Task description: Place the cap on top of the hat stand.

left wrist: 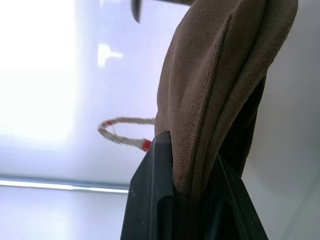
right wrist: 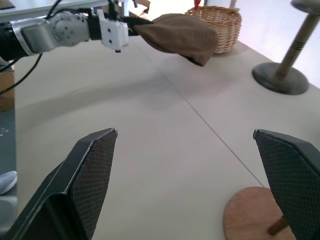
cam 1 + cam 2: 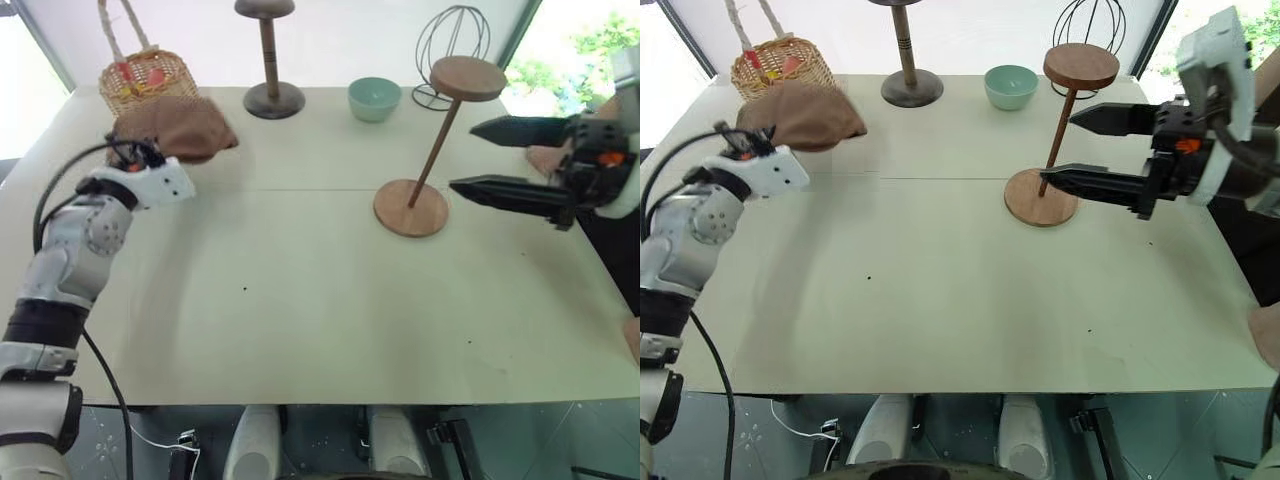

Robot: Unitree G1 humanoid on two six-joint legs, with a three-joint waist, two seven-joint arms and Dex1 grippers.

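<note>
Table: pale, wide, matte; carries every item listed; bright windows behind.
Left gripper: fingers clamped on the cap's edge, fabric pinched between them in the left wrist view; raised at the table's left rear.
Right gripper: fingers spread wide, holding nothing, both to the right of the hat stand's stem, just beside it.
Cap: brown fabric, hanging from the left fingers clear of the table, just in front of the basket; well apart from the hat stand.
Hat stand: light wood, round disc top, slanted stem, flat round base; right of centre.
Step in hand: judged to be carrying the cap across to the disc; lift it higher than the disc, keep the opening downward, centre it before release.
Hazard: the slanted stem looks easy to tip; the right gripper sits in the approach path, though it may steady the stand.
Dark stand: upright stem, rear centre, off the path.
Wire head form: behind the hat stand.
Basket: wicker, rear left.
Bowl: pale green, rear, near the path.
</note>
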